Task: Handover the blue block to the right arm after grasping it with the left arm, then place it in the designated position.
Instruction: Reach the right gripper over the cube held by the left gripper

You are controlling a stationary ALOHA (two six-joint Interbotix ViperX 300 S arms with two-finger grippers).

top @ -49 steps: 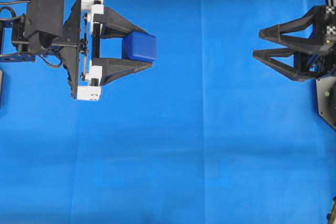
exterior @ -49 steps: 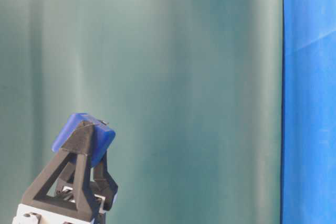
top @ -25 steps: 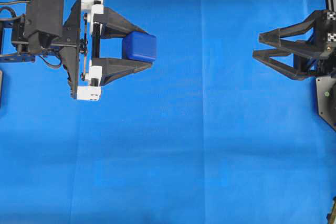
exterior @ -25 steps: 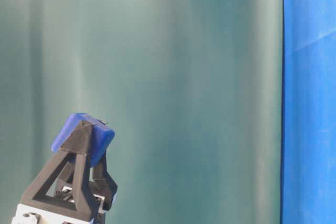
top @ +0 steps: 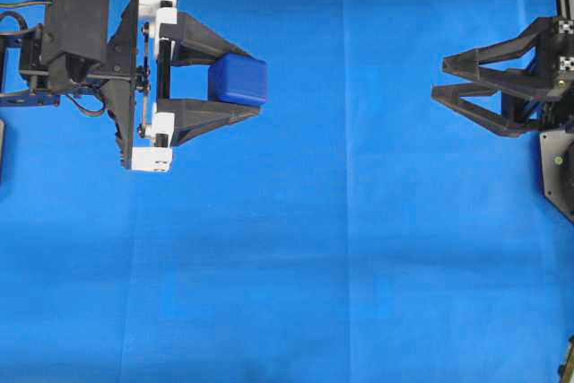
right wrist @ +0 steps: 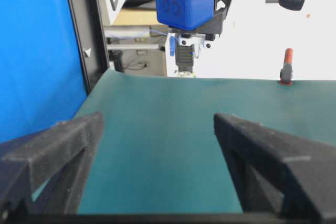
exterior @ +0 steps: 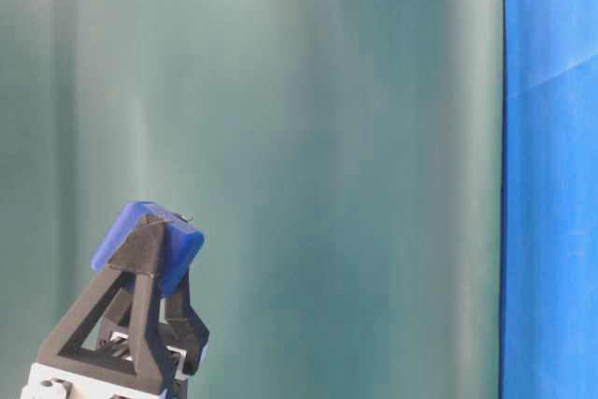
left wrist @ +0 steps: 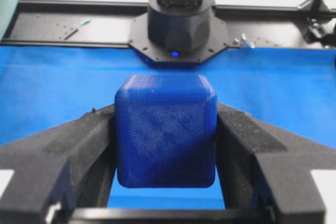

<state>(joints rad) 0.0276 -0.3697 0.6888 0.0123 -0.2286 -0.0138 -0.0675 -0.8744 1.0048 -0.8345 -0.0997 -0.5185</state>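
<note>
The blue block (top: 239, 79) is a dark-blue cube with rounded edges, held up off the blue cloth (top: 314, 248). My left gripper (top: 252, 82), with white brackets on its jaw rail, is shut on it, and both black fingers (left wrist: 79, 140) press the block's (left wrist: 165, 129) sides. In the table-level view the block (exterior: 148, 245) sits tilted at the fingertips. My right gripper (top: 439, 76) is all black and stands open and empty at the far right, pointing toward the block with a wide gap between them. The right wrist view shows the block (right wrist: 185, 1) ahead, above the open jaws (right wrist: 157, 120).
The right arm's black base (left wrist: 178, 19) stands on a black frame rail beyond the cloth. A teal backdrop (exterior: 280, 137) hangs behind the left arm. A red clamp handle (right wrist: 287, 66) sticks up at the backdrop's edge.
The right gripper has turned slightly at its wrist and then held still. The left gripper and the block have not moved.
</note>
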